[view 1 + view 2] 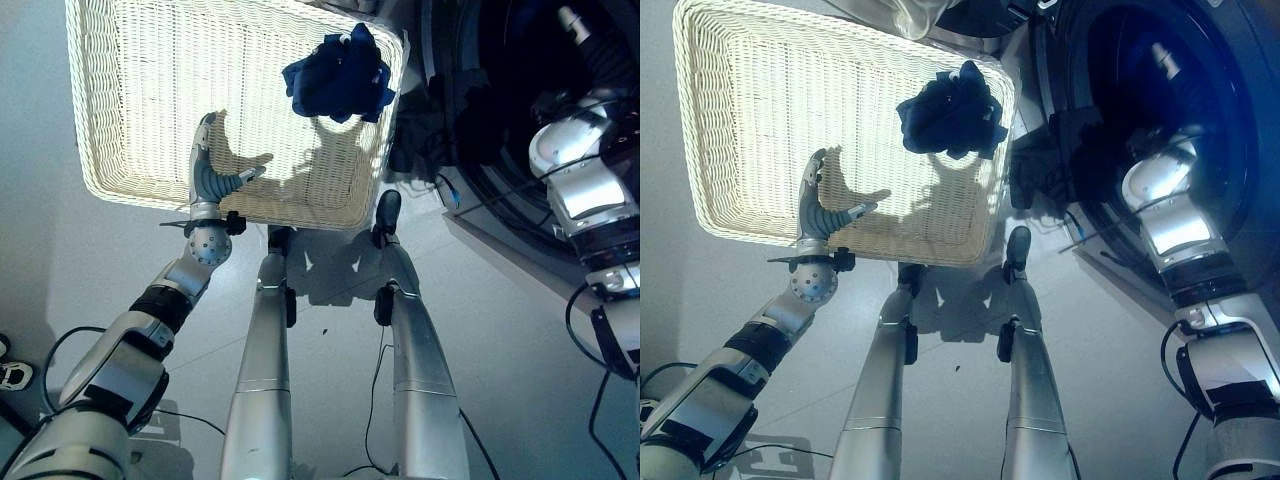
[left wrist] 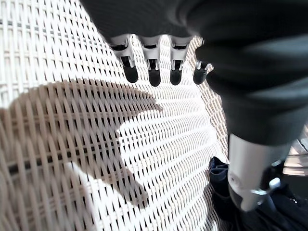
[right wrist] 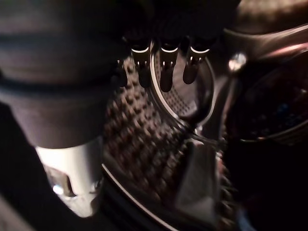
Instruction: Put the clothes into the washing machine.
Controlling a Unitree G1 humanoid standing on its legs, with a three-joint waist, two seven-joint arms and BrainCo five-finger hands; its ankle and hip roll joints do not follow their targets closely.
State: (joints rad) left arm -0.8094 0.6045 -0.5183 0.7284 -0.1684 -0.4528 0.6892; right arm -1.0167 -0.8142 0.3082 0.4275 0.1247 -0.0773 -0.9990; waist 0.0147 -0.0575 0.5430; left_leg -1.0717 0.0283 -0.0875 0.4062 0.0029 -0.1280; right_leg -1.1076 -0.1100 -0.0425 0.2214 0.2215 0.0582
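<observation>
Left hand (image 1: 208,175): fingers straight, holding nothing, over basket (image 1: 120,150) near its front edge. Right hand (image 3: 163,62): inside washing machine (image 1: 1160,90) drum, fingers relaxed, empty. Dark blue clothes (image 1: 340,75): bunched in basket's far right corner, diagonally beyond left hand; left hand nearer.

A white wicker basket (image 1: 760,130) sits on the floor beside the washing machine (image 1: 1200,90). A dark blue garment (image 1: 952,112) lies bunched in the basket's corner nearest the machine. The left hand (image 1: 823,208) hovers over the basket's near edge, fingers straight, thumb out.
</observation>
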